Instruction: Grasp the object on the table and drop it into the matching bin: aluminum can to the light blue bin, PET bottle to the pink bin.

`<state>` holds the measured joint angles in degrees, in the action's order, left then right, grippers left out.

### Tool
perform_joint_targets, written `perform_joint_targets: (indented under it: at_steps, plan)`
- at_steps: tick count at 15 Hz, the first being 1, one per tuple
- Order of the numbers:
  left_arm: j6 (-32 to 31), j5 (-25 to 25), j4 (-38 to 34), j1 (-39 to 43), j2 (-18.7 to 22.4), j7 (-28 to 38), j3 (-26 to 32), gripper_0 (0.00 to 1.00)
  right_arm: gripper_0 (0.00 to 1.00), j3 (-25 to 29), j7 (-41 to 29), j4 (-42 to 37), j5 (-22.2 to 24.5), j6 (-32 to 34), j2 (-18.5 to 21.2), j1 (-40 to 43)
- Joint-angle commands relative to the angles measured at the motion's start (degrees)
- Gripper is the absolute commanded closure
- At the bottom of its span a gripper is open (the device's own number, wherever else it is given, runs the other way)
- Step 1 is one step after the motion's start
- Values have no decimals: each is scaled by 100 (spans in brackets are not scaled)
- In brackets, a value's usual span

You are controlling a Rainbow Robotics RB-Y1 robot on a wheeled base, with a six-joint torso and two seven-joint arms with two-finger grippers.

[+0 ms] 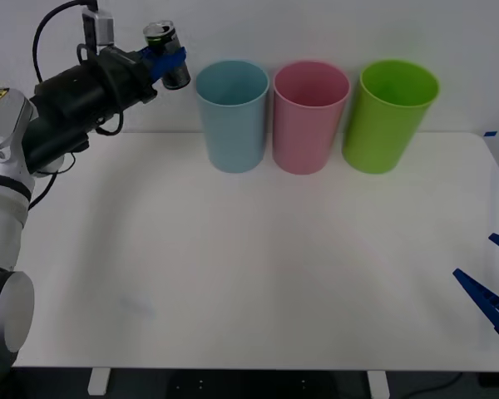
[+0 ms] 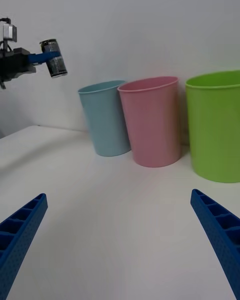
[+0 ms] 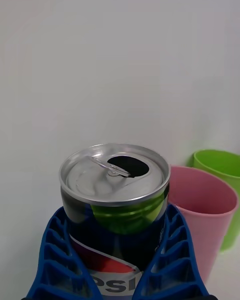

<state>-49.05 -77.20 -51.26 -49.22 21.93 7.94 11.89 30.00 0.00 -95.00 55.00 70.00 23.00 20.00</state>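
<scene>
The left gripper (image 1: 168, 66) is clamping its blue ribbed fingers (image 3: 172, 250) around the sides of the Pepsi can (image 1: 166, 54), carrying it upright and raised well off the table (image 1: 249, 274), likely so it clears the rims. Just beside the gripper, and lower, the light blue bin (image 1: 232, 115) is standing open; the can is not yet over its mouth. Beyond it the pink bin (image 1: 309, 115) and the lime green bin (image 1: 391, 112) are lining up. Far off, the right gripper (image 2: 120, 240) is waiting well above the table with fingers spread wide
</scene>
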Motion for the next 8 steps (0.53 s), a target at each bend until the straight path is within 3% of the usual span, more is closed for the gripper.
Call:
perform_joint_targets:
  at_steps: [1,4,8]
  plan:
    - [53,-269,696,-536,-75,-91,-11,100,0,0,0,0,0,0,0,0]
    - [317,-471,1197,-931,-269,-179,-11,100,0,0,0,0,0,0,0,0]
    - [739,-620,1215,-1072,-638,-266,-11,100,0,0,0,0,0,0,0,0]
